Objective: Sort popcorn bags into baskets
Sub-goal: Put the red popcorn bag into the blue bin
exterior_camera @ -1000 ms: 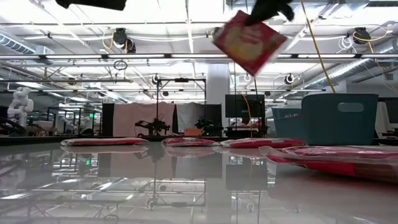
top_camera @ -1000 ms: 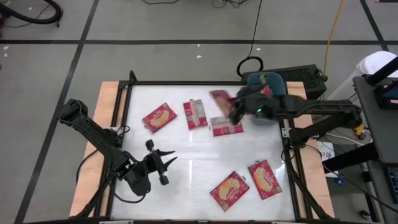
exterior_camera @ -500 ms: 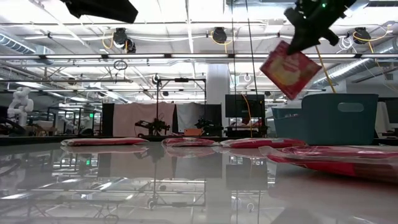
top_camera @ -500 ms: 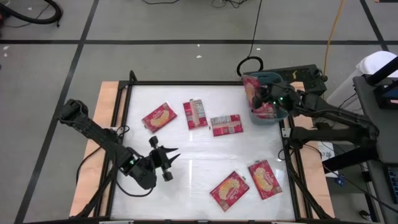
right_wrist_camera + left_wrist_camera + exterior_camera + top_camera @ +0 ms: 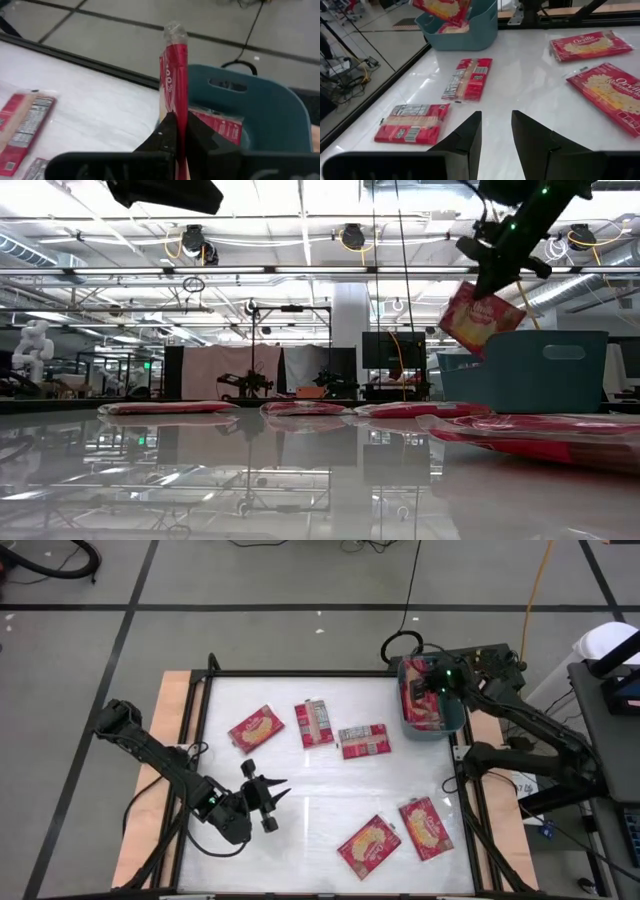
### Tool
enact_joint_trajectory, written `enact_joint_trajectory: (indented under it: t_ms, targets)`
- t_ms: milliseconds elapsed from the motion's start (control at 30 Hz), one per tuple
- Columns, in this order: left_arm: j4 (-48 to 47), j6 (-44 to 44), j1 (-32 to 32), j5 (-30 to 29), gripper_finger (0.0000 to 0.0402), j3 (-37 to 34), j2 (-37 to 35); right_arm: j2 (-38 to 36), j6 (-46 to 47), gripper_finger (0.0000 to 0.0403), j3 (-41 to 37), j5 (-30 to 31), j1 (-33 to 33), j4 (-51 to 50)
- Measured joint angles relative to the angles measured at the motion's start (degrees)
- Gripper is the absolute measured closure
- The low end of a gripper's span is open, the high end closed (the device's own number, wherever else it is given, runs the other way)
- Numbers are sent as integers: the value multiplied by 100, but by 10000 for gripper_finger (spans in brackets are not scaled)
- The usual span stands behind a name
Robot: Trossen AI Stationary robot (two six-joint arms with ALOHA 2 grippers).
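Note:
My right gripper (image 5: 432, 690) is over the teal basket (image 5: 408, 720) at the table's far right corner, shut on a red popcorn bag (image 5: 480, 318). More bags (image 5: 220, 127) lie inside the basket (image 5: 260, 110). Several other bags lie flat on the table: three toward the far side (image 5: 256, 728) (image 5: 316, 723) (image 5: 363, 741) and two near the front right (image 5: 369, 845) (image 5: 426, 828). My left gripper (image 5: 274, 804) hovers over the table's near left, open with nothing between its fingers (image 5: 465, 142). My right gripper pinches the bag between its two fingers, one on each flat face (image 5: 176, 107), at the end nearest the wrist. The bag stands edge-on past the fingers, its crimped seal (image 5: 175, 31) farthest out. It hangs tilted below the gripper, above the basket (image 5: 545, 370).
A black frame rail (image 5: 300, 673) runs round the white table top. In the left wrist view two label-up bags (image 5: 468, 77) (image 5: 412, 122) lie ahead of my left gripper, with two picture-up bags (image 5: 590, 45) (image 5: 610, 95) beside them. Cables lie on the floor beyond the far edge.
My right gripper has carried the bag from over the far middle of the table toward the far right corner, sinking and turning as it went, until it came over the basket. The bag stays lifted and has tipped lower toward the basket.

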Motion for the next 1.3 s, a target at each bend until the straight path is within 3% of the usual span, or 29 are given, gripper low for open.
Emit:
enact_joint_trajectory:
  t_ms: [367, 833, 1133, 1300]
  targets:
    - [52, 15, 0, 109, 291, 0, 0, 554, -145, 390, 0, -888, -726, 98]
    - [53, -43, 0, 177, 291, -2, 0, 838, -152, 388, 0, -863, -1000, 26]
    - [53, 87, 0, 175, 291, -2, 0, 926, -178, 386, 2, -402, -1000, 48]
    - [53, -8, 0, 175, 291, -2, 0, 928, -290, 350, 2, 2, -982, 44]
